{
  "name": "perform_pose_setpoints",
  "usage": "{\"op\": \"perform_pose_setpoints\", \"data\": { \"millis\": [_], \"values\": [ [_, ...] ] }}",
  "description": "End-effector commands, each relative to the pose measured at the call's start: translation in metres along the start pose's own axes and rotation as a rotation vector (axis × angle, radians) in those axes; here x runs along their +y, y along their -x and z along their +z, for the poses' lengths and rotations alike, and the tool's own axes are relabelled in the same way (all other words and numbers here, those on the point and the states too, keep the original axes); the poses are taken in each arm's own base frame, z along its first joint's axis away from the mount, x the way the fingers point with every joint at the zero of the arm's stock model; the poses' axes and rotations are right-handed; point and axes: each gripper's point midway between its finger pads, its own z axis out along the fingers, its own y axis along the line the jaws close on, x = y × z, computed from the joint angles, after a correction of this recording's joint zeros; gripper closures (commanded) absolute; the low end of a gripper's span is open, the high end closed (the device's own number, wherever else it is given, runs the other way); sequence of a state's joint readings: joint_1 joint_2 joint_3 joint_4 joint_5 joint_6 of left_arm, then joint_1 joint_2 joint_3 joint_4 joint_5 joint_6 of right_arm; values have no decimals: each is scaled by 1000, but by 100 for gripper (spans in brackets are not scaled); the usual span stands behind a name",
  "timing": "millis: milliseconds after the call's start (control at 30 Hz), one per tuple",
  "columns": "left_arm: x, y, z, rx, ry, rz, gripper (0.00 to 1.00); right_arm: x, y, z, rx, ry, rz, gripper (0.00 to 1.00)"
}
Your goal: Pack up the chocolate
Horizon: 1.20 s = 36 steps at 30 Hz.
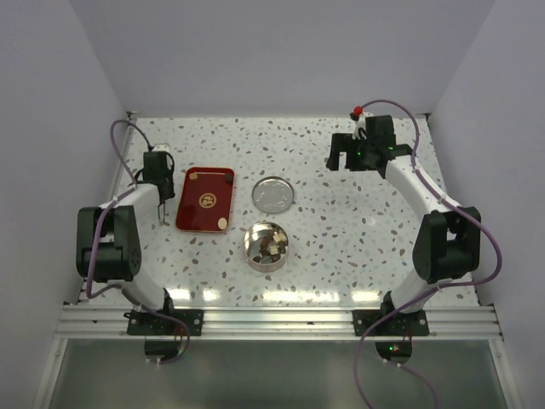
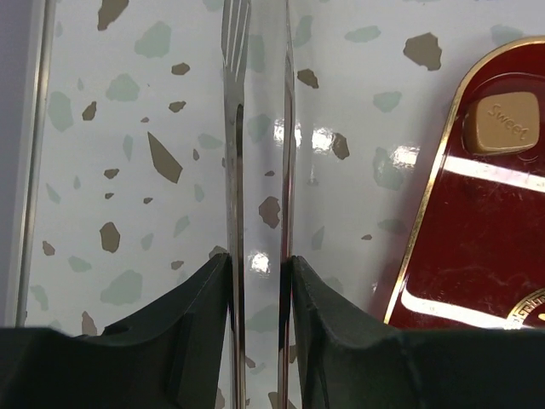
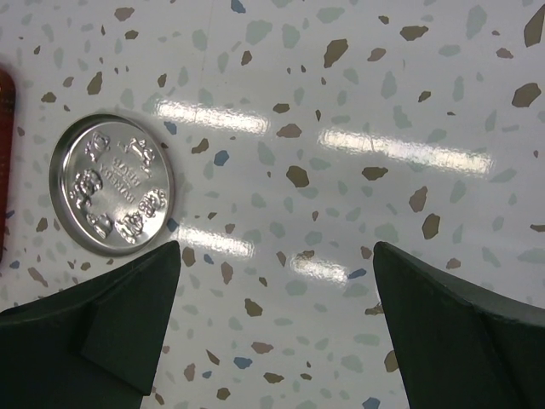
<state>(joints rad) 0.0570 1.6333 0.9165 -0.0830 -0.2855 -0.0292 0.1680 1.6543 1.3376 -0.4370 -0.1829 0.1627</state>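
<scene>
The left gripper [image 2: 260,264] is pinched on silver fork-ended tongs, its fingers [image 2: 213,290] pressed to the tongs' two arms, tines pointing down at the table [image 2: 128,170] just left of the red tray [image 2: 477,256]. The chocolate chunks [image 1: 268,247] lie in the round tin [image 1: 251,256], near the arms' bases; a cream piece [image 2: 504,126] sits in a tray corner. Bare table lies between the lid [image 3: 111,183] and the right gripper [image 3: 274,256], whose jaws are spread wide and hold nothing, on an arm stretched toward the far right.

Embossed round lid [image 3: 111,183] lies flat on the speckled table [image 1: 341,247] — near a red tray [image 1: 194,215].
</scene>
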Motion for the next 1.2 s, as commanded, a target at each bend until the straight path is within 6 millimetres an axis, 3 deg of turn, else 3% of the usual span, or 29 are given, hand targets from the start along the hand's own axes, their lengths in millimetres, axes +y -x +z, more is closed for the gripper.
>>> {"op": "perform_pose_setpoints", "data": {
  "millis": [0,100,433,533,633,767,833,900,1167],
  "values": [
    [9,1,11,-19,48,9,61,3,17,-14,-56,5,-24,1],
    [14,-7,19,9,72,27,61,1,16,-14,-51,-8,-29,1],
    [27,6,43,-14,122,30,57,-7,14,-15,-36,-49,-28,1],
    [28,4,47,1,123,32,53,-8,13,-17,-33,-61,-31,1],
    [26,6,46,-5,105,7,38,-9,13,-19,-34,-67,-28,1],
    [25,11,41,-20,89,-11,27,-8,14,-21,-34,-67,-26,1],
    [25,18,36,-36,85,-21,8,-8,14,-22,-37,-65,-27,1],
    [26,22,31,-50,81,-24,0,-7,14,-23,-38,-62,-24,1],
    [32,58,-3,-156,73,-123,0,-7,14,-26,-44,-65,-26,1]
  ]
}}
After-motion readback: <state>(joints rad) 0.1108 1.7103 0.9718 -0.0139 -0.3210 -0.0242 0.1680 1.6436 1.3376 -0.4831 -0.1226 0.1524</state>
